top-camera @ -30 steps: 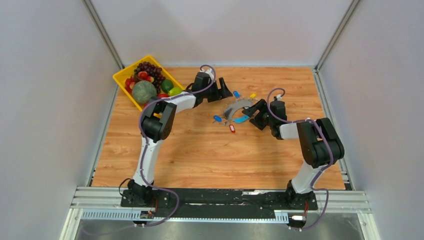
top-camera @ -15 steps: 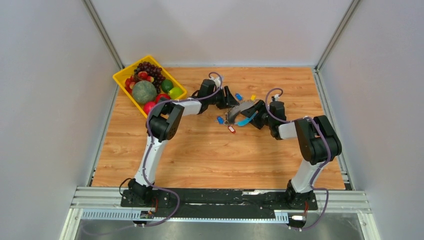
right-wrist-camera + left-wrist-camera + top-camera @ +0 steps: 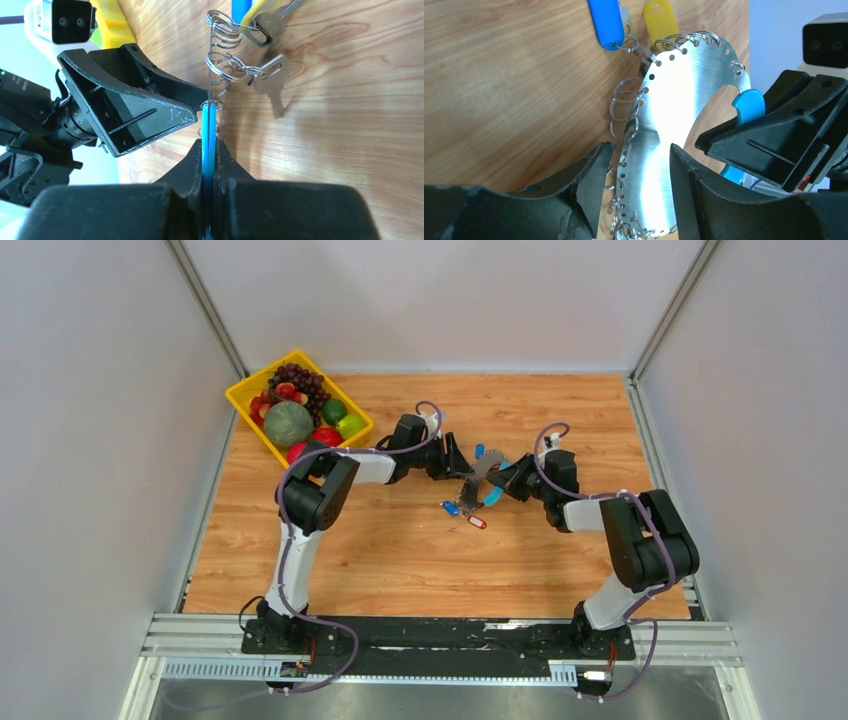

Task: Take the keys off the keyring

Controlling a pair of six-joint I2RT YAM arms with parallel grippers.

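The keyring [image 3: 480, 472] is a silver crescent plate [image 3: 679, 95] edged with small rings, joined to a bright blue band [image 3: 208, 130]. It stands on edge between both grippers. My left gripper [image 3: 639, 190] is half open around the plate, with small rings bunched against its left finger. My right gripper [image 3: 208, 150] is shut flat on the blue band. Keys hang from the rings: a blue tag [image 3: 606, 22], a yellow tag [image 3: 660, 17], and a blue tag [image 3: 450, 508] and a red tag [image 3: 477, 522] on the table. Silver keys [image 3: 272, 82] lie on the wood.
A yellow basket [image 3: 240, 400] of fruit sits at the back left of the wooden table [image 3: 400, 560]. Grey walls close in both sides and the back. The two grippers face each other closely at mid-table.
The left gripper swung in to the keyring and is now half open around its plate. The right gripper shut on the blue band. The keyring rose onto its edge and shifted slightly nearer.
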